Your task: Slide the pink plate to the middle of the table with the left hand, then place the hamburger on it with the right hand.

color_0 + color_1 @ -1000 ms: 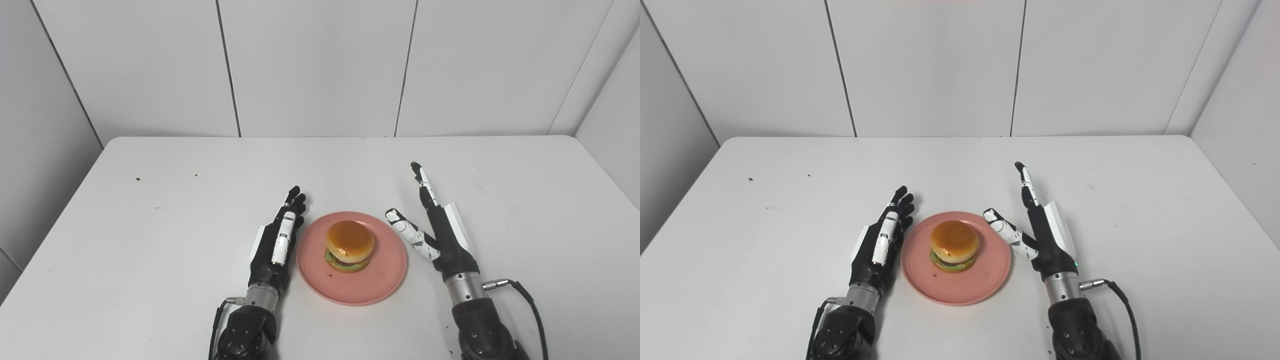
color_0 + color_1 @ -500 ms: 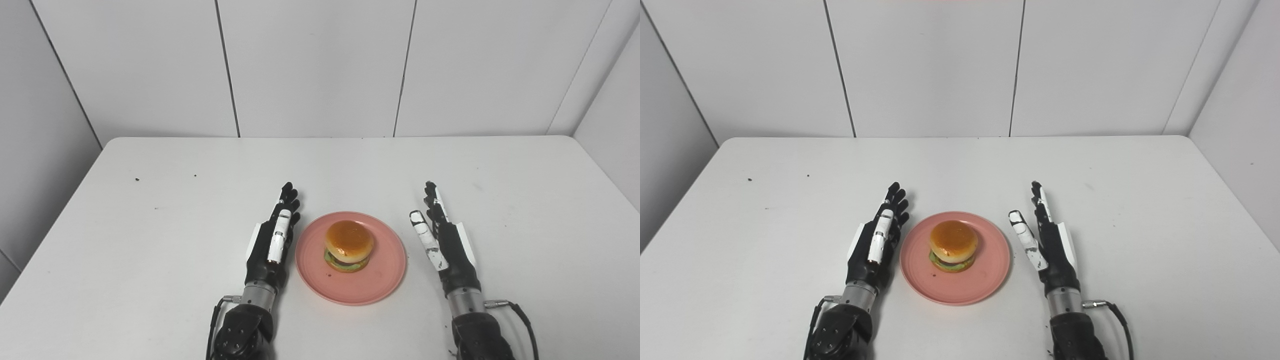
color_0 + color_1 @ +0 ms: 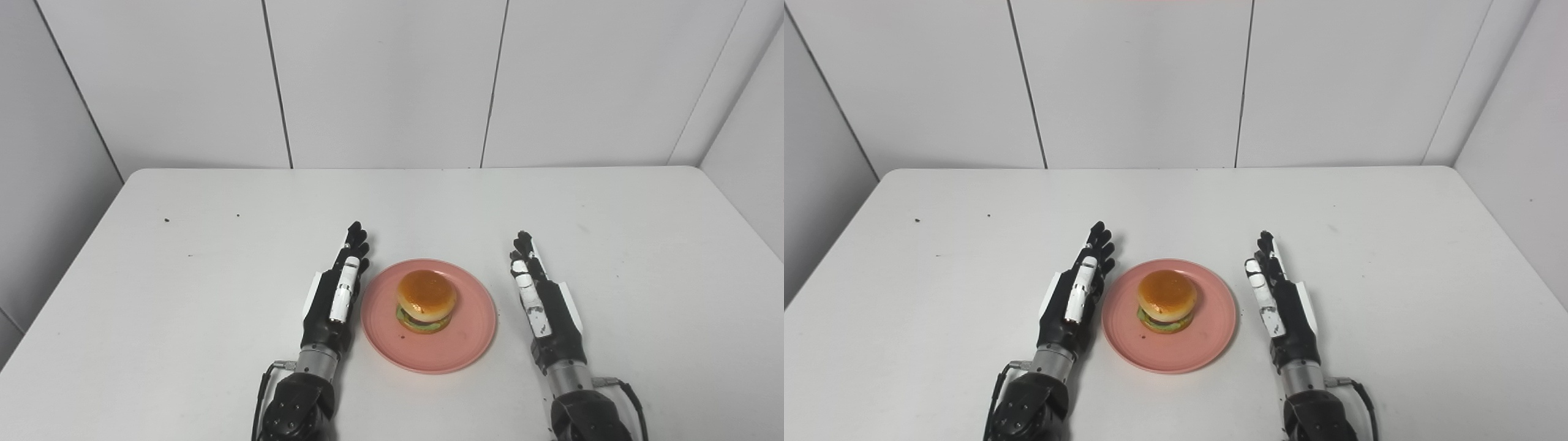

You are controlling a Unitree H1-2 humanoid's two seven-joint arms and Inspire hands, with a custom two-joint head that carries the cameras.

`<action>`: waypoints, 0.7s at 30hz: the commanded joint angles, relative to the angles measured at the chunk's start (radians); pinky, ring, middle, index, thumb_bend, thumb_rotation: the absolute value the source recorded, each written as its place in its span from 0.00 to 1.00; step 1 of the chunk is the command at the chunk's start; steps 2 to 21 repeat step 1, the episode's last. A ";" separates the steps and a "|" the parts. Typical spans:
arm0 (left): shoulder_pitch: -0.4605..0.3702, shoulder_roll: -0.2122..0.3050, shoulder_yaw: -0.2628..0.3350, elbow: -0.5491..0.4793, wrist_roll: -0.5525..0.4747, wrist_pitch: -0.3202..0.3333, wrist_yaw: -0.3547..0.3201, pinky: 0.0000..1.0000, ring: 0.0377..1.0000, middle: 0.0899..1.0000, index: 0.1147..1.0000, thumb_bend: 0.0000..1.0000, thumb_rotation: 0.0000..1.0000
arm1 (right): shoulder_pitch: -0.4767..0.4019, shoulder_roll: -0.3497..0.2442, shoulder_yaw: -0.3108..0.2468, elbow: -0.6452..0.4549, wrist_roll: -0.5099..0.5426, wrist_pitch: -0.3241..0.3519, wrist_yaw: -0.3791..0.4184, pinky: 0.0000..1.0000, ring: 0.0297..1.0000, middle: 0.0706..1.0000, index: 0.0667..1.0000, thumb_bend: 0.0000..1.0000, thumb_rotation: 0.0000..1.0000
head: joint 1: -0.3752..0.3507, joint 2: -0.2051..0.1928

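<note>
Both arms are cut off at the bottom edge; left robot hand (image 3: 334,294) and right robot hand (image 3: 544,300) stand on edge, fingers together, empty, flanking the round pink plate (image 3: 471,331) bearing the glossy hamburger (image 3: 426,301) near the white worktop's (image 3: 184,294) front edge.

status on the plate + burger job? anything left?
Looks done: the pink plate sits mid-table with the hamburger resting on it. Nothing in hand: the left hand and right hand lie open beside the plate, fingers straight. Nothing visibly left.

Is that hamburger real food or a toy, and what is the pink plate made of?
The hamburger looks like a plastic toy: its bun is very smooth and glossy, and its green lettuce edge is neat and stiff. I can't be sure from here. The pink plate seems to be matte plastic, with one even colour and only a soft sheen, though glazed ceramic is possible.
</note>
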 commanded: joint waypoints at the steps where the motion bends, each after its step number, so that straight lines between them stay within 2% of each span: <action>1: 0.016 0.018 0.002 0.025 0.011 -0.014 -0.004 1.00 1.00 1.00 1.00 0.18 1.00 | -0.016 0.005 -0.005 0.005 0.000 -0.013 -0.005 1.00 1.00 1.00 1.00 0.50 0.99 | 0.000 0.000; 21: 0.016 0.018 0.002 0.025 0.011 -0.014 -0.004 1.00 1.00 1.00 1.00 0.18 1.00 | -0.016 0.005 -0.005 0.005 0.000 -0.013 -0.005 1.00 1.00 1.00 1.00 0.50 0.99 | 0.000 0.000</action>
